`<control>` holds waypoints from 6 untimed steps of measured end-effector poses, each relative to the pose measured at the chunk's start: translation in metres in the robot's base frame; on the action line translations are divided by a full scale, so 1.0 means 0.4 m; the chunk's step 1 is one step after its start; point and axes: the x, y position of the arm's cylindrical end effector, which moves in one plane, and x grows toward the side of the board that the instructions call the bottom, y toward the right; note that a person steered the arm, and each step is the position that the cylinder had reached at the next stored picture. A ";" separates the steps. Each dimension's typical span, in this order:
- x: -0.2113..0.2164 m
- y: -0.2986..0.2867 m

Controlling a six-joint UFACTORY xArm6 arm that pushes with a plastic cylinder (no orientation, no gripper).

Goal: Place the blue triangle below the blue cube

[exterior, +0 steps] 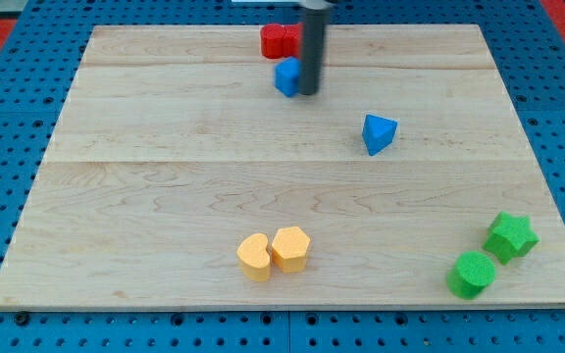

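The blue triangle (379, 132) lies right of the board's middle, in the upper half. The blue cube (286, 75) sits near the view's top centre, just below a red block (280, 40). My rod comes down from the view's top, and my tip (308, 93) rests against the right side of the blue cube, partly hiding it. The blue triangle is to the right of and below my tip, well apart from it.
A yellow heart-like block (254, 257) and a yellow hexagon (291, 248) touch near the bottom centre. A green star (511, 236) and a green cylinder (472, 275) sit at the bottom right. The wooden board (165, 176) lies on a blue pegboard.
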 end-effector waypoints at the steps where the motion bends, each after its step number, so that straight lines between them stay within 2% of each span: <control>1: 0.044 0.079; 2: 0.107 -0.026; 4: -0.039 -0.055; 5: -0.071 -0.048; 6: -0.009 0.193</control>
